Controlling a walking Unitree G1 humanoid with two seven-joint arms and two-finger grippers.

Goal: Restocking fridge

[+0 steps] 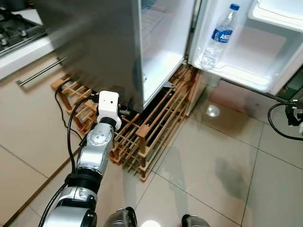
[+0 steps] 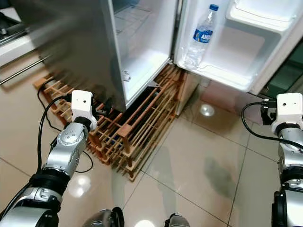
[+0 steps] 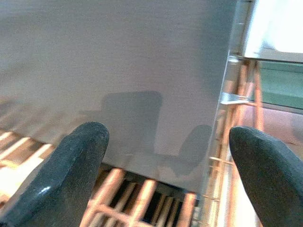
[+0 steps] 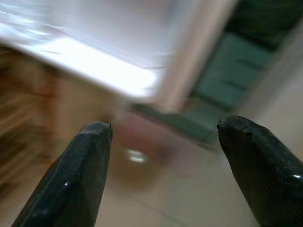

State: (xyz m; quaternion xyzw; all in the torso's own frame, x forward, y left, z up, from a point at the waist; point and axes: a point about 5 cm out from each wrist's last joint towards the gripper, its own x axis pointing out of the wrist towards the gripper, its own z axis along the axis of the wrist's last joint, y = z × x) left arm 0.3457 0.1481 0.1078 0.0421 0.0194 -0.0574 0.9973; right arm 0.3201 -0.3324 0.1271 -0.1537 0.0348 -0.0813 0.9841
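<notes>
Fridge [image 1: 109,42] stands open. One bottle [image 1: 218,38] sits upright in the door shelf [image 1: 236,75], far right. Both my end effectors are open and empty: left end effector [image 3: 165,175] low by the fridge's steel side above the wooden rack [image 1: 147,127], right end effector [image 4: 165,175] over the floor. Judgement: clear plastic, probably full, moderately heavy, smooth, slightly squashy. Grip mid-body below the label, not the cap.

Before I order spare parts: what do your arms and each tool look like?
Both arms are silver metal with black joint rings and loose black cables. Each wrist carries a white boxy camera housing, on the left arm and the right arm. The left tool and right tool each have two long, rounded, matte black fingers.
</notes>
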